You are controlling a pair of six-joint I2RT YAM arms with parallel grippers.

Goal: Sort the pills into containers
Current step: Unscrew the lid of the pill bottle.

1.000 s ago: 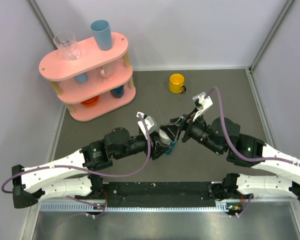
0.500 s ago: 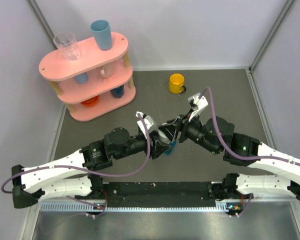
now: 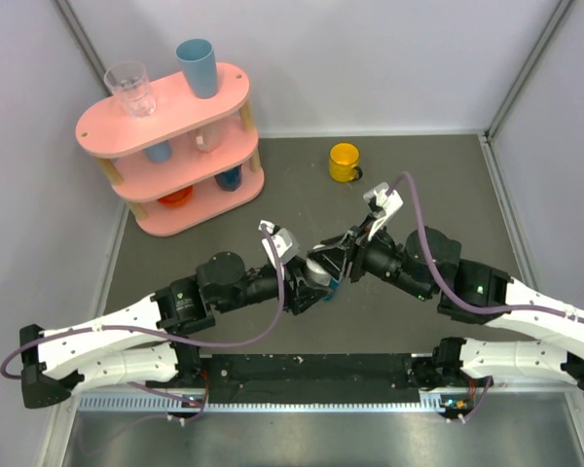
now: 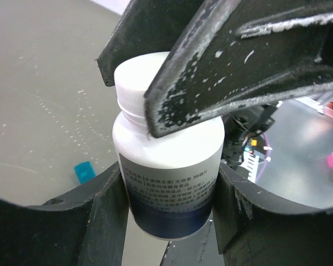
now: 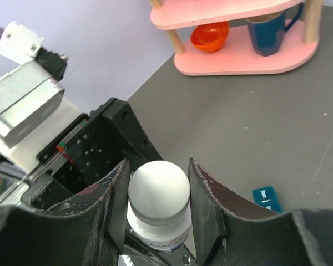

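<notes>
My left gripper (image 4: 169, 213) clamps the white bottle (image 4: 166, 160), my right gripper (image 5: 157, 166) flanks its cap (image 5: 158, 188) (whether gripping, I cannot tell), so a twist may slip or spill pills.

White arm shells (image 3: 102, 331), blk joints (image 3: 224, 275), purple cables (image 3: 423, 202), scuffed blk fingers (image 5: 211, 205).

Overhead plus two wrist close-ups.
The top camera looks down on the table (image 3: 292, 185); the wrist cameras face the white bottle (image 4: 166, 166) from opposite sides; all three share it and the teal pill box (image 4: 84, 172).
</notes>
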